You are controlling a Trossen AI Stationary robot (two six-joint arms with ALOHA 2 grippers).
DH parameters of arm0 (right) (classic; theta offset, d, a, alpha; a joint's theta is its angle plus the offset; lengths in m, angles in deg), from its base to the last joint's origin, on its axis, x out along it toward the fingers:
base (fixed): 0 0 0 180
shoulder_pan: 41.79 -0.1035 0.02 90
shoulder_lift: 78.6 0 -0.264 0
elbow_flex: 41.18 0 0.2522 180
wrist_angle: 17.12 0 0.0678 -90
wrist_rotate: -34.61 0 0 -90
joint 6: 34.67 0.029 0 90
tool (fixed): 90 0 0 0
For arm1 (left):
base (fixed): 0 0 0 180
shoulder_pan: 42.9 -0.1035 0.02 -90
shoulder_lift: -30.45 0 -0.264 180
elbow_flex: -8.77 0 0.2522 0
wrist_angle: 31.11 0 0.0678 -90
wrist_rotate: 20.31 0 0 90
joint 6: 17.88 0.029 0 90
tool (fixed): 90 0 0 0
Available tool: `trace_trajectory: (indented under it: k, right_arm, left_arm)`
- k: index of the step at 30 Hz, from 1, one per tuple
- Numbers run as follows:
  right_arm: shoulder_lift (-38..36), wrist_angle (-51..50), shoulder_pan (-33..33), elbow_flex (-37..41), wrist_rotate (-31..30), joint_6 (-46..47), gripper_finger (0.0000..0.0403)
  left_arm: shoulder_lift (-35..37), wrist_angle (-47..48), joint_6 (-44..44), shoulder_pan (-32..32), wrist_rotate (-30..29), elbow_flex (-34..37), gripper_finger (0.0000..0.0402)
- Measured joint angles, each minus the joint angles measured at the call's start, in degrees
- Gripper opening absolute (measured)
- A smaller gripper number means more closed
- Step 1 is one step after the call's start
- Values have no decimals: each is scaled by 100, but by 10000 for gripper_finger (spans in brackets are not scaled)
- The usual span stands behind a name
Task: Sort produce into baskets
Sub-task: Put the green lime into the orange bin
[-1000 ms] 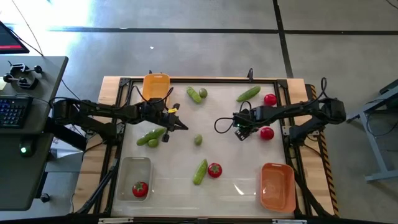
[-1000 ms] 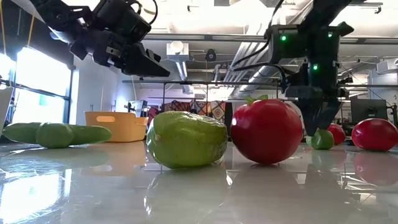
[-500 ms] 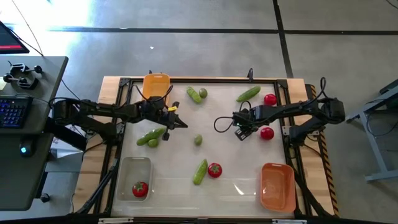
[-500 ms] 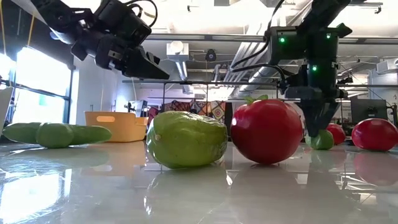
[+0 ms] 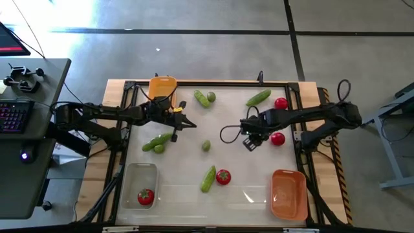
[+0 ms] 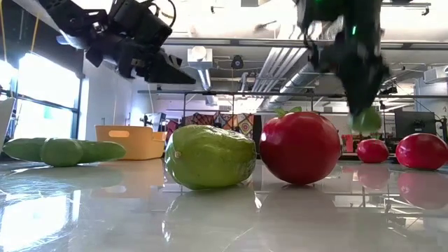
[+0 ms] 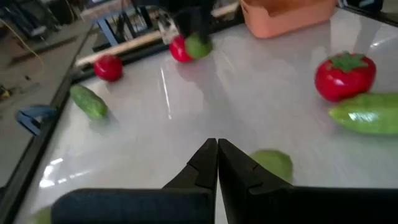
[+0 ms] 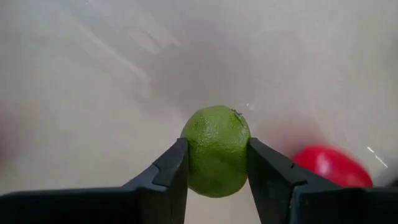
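A small round green lime (image 8: 216,150) is clamped between the two dark fingers (image 8: 166,171) of the right hand (image 5: 251,140), held across its widest part and, in the low view, carried clear above the glossy white table (image 5: 187,194). The lime is judged light and firm, but its smooth rounded skin could roll out of a narrow grip, so a hold across the middle suits it best. The left hand (image 7: 217,163) is pressed together on nothing, hovering beside the yellow-orange rectangular plastic basket (image 5: 162,87) at the far edge. Open table is left between the right hand and the darker orange plastic basket (image 5: 288,193) at the near right corner; a round red tomato (image 5: 277,138) lies just beside the right hand, and the raised frame edge runs close along that side.
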Motion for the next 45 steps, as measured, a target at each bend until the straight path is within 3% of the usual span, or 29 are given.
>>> trace_trajectory:
  k: [6,10,18,25,34,45]
  right_arm:
    - [-6,-936,-1159,-1068,4,1349,126]
    - [-11,-1378,-1932,-1304,227,2465,126]
    - [-9,-1581,-3125,-843,981,4445,126]
    - [-9,-1437,-3593,-175,1283,5491,126]
    - [-7,-446,-3483,592,1176,5162,126]
    - [-7,-202,-3475,650,393,4458,126]
  left_arm:
    - [2,54,11,-2,79,-243,0]
    - [2,47,196,-6,345,-254,0]
    - [2,-22,188,-6,505,-252,0]
    - [2,-58,-29,-6,508,-252,0]
    - [2,144,-293,-6,481,-248,0]
    - [0,166,-295,-6,463,-246,0]
